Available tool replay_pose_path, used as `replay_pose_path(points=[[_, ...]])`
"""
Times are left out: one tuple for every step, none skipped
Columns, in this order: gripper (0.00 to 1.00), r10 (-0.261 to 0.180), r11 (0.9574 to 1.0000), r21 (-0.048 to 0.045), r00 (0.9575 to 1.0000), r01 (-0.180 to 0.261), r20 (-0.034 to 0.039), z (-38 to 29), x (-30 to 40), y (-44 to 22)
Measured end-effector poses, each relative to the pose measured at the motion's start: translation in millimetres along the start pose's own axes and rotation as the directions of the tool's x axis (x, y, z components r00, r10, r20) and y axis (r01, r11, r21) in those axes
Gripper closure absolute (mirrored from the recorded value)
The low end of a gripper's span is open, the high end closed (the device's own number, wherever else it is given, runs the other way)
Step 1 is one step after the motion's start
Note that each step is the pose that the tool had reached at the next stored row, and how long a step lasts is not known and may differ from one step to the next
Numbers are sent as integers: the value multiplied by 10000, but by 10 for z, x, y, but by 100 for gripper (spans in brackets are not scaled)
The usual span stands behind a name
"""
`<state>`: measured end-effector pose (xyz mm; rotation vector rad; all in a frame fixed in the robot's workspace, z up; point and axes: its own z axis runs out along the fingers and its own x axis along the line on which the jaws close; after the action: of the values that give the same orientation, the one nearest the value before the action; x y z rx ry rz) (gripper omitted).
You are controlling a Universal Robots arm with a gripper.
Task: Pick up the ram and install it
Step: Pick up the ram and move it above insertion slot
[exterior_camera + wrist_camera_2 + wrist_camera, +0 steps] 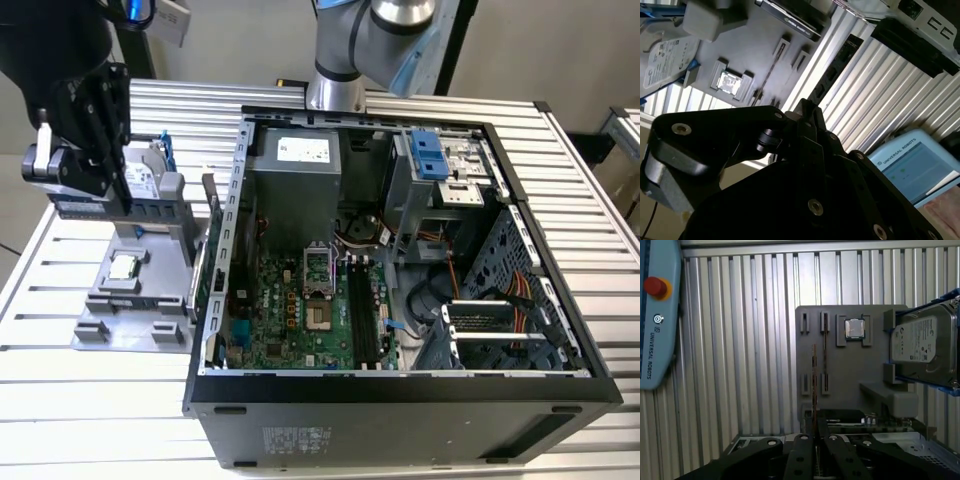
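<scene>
The ram (814, 385) shows edge-on as a thin stick reaching out from between my fingertips, hanging over the grey parts holder (850, 385) beside its long narrow slot (825, 355). In the second wrist view the ram (840, 65) is a dark stick with a row of chips, running away from my gripper (807, 107). My gripper (814, 437) is shut on the ram's middle. In the exterior view my gripper (112, 185) hangs above the holder (110, 315), to the exterior view's left of the open computer case (400, 395). The motherboard's long dark memory slots (362, 315) lie inside the case.
On the holder sit a small square silver processor (855, 329) and a silver hard drive (922, 347) with a white label. A pale blue teach pendant (655, 315) lies on the ribbed aluminium table. The case's raised metal wall (222, 250) stands between holder and motherboard.
</scene>
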<state>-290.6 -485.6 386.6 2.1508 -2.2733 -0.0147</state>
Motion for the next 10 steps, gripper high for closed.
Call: replay_pose_path(points=[[100,0,10000,0,10000,0,0,0,0,-4],[100,-1,10000,0,10000,1,0,0,0,-7],[100,0,10000,0,10000,0,0,0,0,-11],[100,-1,10000,0,10000,1,0,-1,-1,-16],[100,-1,10000,0,10000,1,0,-1,-1,-21],[100,0,10000,0,10000,0,0,0,-1,-26],[100,-1,10000,0,10000,1,0,0,-1,-30],[100,0,10000,0,10000,0,0,-1,-2,-36],[100,0,10000,-1,10000,0,-1,-1,-2,-42],[100,0,10000,0,10000,0,0,-1,-3,-48]])
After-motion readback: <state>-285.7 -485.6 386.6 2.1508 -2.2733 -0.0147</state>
